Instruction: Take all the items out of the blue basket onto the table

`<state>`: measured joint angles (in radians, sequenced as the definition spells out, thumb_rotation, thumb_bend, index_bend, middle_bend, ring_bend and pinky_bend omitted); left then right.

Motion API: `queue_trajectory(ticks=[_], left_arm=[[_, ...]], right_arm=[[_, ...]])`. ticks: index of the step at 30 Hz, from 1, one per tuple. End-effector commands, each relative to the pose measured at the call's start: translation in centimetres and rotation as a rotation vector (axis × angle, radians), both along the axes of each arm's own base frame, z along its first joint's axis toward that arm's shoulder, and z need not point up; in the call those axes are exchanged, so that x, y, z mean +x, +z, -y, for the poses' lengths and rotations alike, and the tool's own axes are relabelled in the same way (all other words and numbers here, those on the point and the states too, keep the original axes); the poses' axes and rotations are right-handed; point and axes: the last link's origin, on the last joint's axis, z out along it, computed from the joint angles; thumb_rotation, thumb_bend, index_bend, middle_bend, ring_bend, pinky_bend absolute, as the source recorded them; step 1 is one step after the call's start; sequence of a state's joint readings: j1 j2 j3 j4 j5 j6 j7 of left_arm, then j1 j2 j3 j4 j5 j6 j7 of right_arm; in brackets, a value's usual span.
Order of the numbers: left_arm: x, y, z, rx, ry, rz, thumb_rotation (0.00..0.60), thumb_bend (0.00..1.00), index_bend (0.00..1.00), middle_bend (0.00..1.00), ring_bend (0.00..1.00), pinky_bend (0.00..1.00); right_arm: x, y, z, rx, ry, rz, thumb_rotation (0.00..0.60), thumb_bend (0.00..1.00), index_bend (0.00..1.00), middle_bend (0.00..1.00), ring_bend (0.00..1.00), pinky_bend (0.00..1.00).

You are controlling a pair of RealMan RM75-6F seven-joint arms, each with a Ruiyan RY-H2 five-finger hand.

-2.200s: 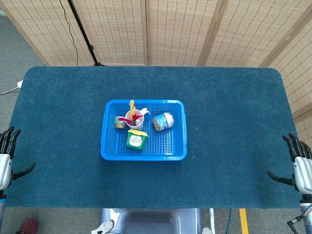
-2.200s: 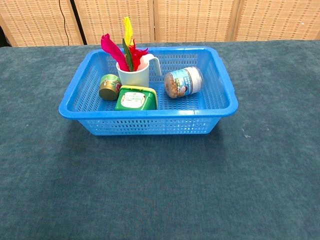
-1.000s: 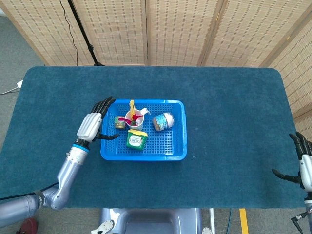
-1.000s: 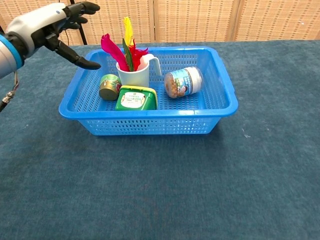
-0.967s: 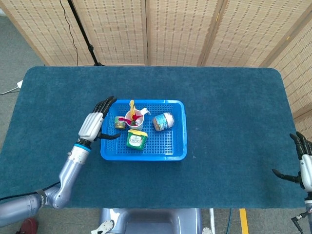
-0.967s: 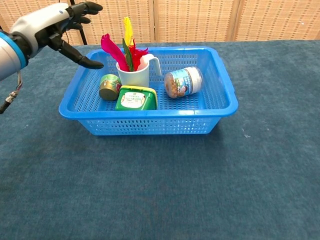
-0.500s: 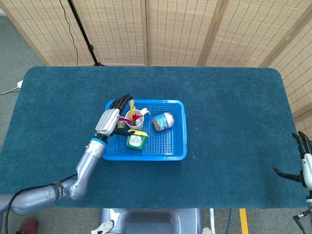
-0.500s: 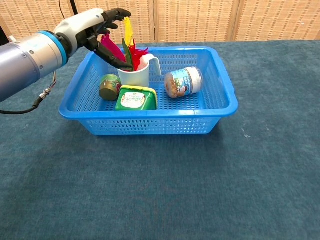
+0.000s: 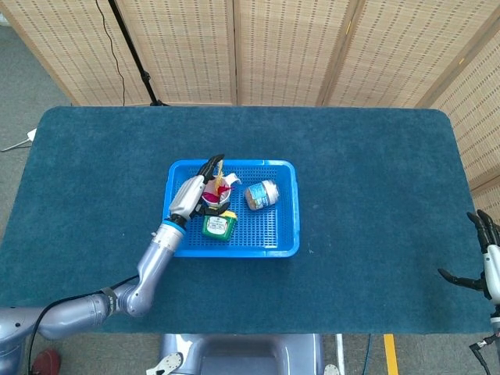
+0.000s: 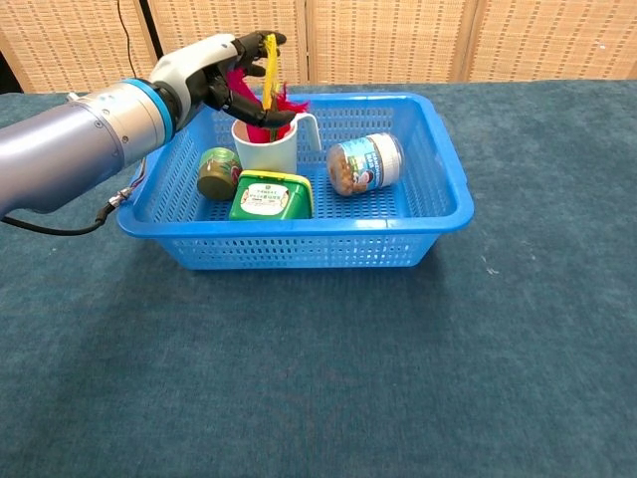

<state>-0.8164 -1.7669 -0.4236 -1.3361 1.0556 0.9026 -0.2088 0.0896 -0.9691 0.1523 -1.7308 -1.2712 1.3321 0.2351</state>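
Observation:
The blue basket sits mid-table. Inside stand a white cup of coloured feathers, a small green-lidded jar, a green tin and a clear jar lying on its side. My left hand reaches over the cup, its fingers spread behind the feathers and the thumb in front of them, not closed. In the head view it hides the small jar. My right hand hangs open off the table's right edge.
Dark blue cloth covers the table, with wide bare stretches left, right and in front of the basket. Wicker screens stand behind the far edge, and a black stand leg rises at the back left.
My left arm has swung in from the table's left edge, over the basket's left rim, and its hand has come onto the feathers above the cup. The right hand has barely moved.

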Motion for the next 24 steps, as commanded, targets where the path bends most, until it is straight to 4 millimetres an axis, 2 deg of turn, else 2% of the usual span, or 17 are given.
queue_trajectory(ticks=[1, 2, 3, 5, 6, 9, 11, 15, 24], left_arm=[[0.4, -0.5, -0.2, -0.004, 0.01, 0.05, 0.6, 0.48, 0.22, 0.1, 0.18, 0.38], [0.4, -0.5, -0.2, 0.002, 0.015, 0.062, 0.6, 0.5, 0.26, 0.12, 0.2, 0.4], [0.4, -0.6, -0.3, 0.012, 0.021, 0.074, 0.6, 0.53, 0.34, 0.16, 0.24, 0.44], [0.3, -0.9, -0.3, 0.011, 0.038, 0.08, 0.6, 0.63, 0.48, 0.23, 0.31, 0.5], [0.3, -1.0, -0.3, 0.0, 0.049, 0.09, 0.6, 0.72, 0.54, 0.27, 0.35, 0.54], [0.3, -1.3, -0.5, -0.012, 0.087, 0.126, 0.6, 0.94, 0.64, 0.38, 0.45, 0.62], [0.5, -1.3, -0.5, -0.005, 0.1, 0.15, 0.6, 0.99, 0.69, 0.43, 0.49, 0.65], [1.0, -0.9, -0.5, 0.029, 0.097, 0.19, 0.6, 1.0, 0.76, 0.5, 0.56, 0.7], [2.1, 1.0, -0.3, 0.104, 0.048, 0.251, 0.6, 1.0, 0.77, 0.5, 0.56, 0.7]], right_arm=[[0.0, 0.0, 0.0, 0.001, -0.002, 0.0, 0.6, 0.0, 0.0, 0.0, 0.0, 0.0], [0.0, 0.0, 0.0, 0.002, -0.002, 0.0, 0.6, 0.0, 0.0, 0.0, 0.0, 0.0], [-0.1, 0.0, 0.1, 0.003, -0.002, 0.0, 0.6, 0.0, 0.0, 0.0, 0.0, 0.0], [-0.1, -0.1, 0.1, 0.006, -0.003, 0.0, 0.6, 0.0, 0.0, 0.0, 0.0, 0.0], [-0.1, -0.1, 0.1, 0.008, -0.003, -0.001, 0.6, 0.0, 0.0, 0.0, 0.0, 0.0], [0.0, -0.2, 0.1, 0.015, -0.003, 0.002, 0.6, 0.0, 0.0, 0.0, 0.0, 0.0], [-0.1, -0.2, 0.1, 0.014, -0.003, -0.001, 0.6, 0.0, 0.0, 0.0, 0.0, 0.0], [0.0, -0.2, 0.1, 0.014, -0.003, -0.002, 0.6, 0.0, 0.0, 0.0, 0.0, 0.0], [0.0, -0.2, 0.1, 0.013, -0.002, -0.003, 0.6, 0.0, 0.0, 0.0, 0.0, 0.0]])
